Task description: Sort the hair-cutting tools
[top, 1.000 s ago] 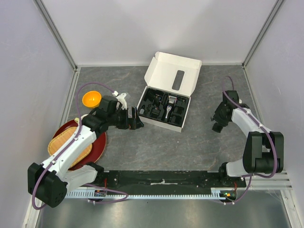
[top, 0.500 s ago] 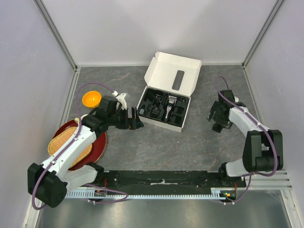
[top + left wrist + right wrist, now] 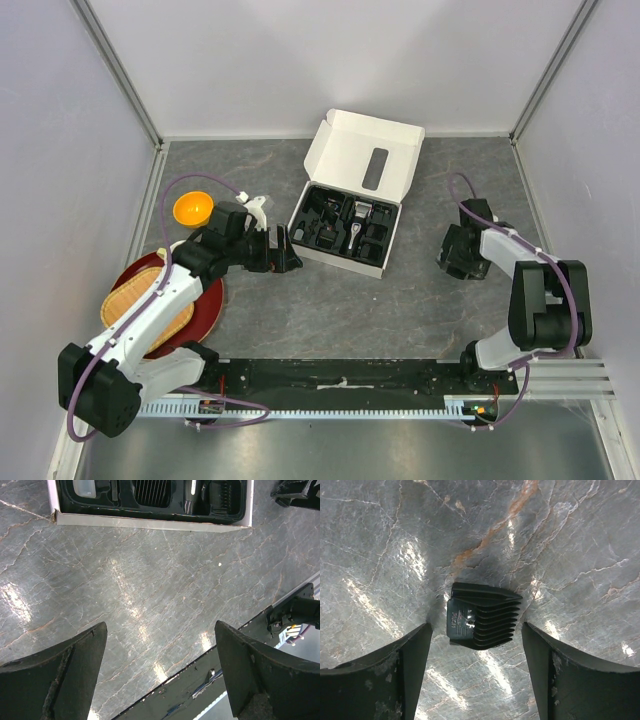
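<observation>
One ribbed black guard comb [image 3: 482, 622] lies between right gripper's [image 3: 476, 630] wide jaws; left gripper's [image 3: 160, 625] gape too.

From above, my right pincer [image 3: 458, 256] covers the guard comb [image 3: 482, 616] beneath it; only my wrist camera shows it. The pieces in the white box [image 3: 365, 150] are too small there to tell apart, beyond the clipper [image 3: 358, 224]. My left wrist view cuts that box off at the top edge. My right fingers [image 3: 380, 680] and left fingers [image 3: 55, 680] run off the bottom edge. My left arm [image 3: 150, 310] hides part of the woven tray [image 3: 120, 300] and red plate [image 3: 212, 300].
</observation>
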